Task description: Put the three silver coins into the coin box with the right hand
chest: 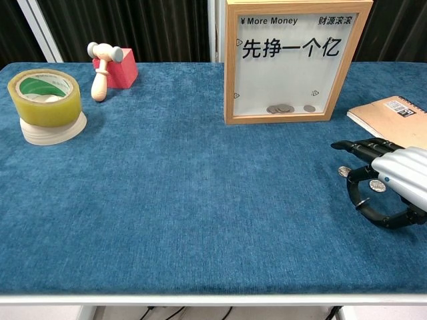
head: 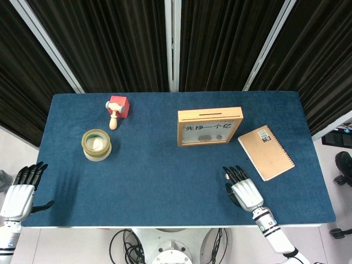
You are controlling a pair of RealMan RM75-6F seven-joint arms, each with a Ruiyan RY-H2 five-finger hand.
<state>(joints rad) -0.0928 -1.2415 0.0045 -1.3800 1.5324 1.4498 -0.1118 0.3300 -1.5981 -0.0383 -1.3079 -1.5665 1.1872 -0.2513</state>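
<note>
Showing from chest and head: silver coins (chest: 345, 172)

Robot lab or test bay, blue cloth-covered table (head: 165, 165), black pleated curtains (head: 110, 44) behind; cables (head: 129, 242) on pale floor

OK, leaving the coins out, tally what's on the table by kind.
Coin box: 1
Notebook: 1
Tape roll: 1
Red block: 1
Wooden mallet: 1
White round object: 1
Total: 6

Wood-framed coin box (chest: 297, 63), matt cloth table (chest: 173, 193)
</note>
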